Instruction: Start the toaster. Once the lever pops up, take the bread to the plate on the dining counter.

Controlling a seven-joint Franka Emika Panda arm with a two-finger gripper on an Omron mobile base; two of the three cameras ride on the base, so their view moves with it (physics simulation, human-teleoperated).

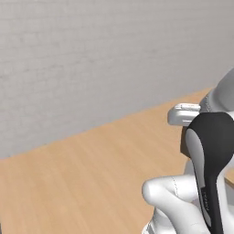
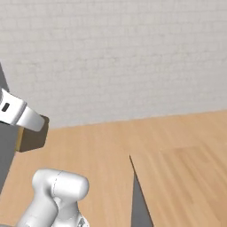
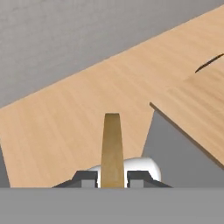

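The fingers (image 3: pixel 88 178) are clamped on the bread (image 3: pixel 112 151), gripping the slice edge-on and upright so it rides securely above the floor, with a corner of the light-wood tabletop (image 3: pixel 197 105) just ahead.

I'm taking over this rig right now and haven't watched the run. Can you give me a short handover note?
Gripper: shut on the bread, slice held edge-on between the finger tips, up in the air.
Dining counter: its light-wood top corner lies ahead to the right, wood floor beyond it.
Done: bread is out of the toaster and in hand.
Left: find the plate on that counter and set the bread on it.
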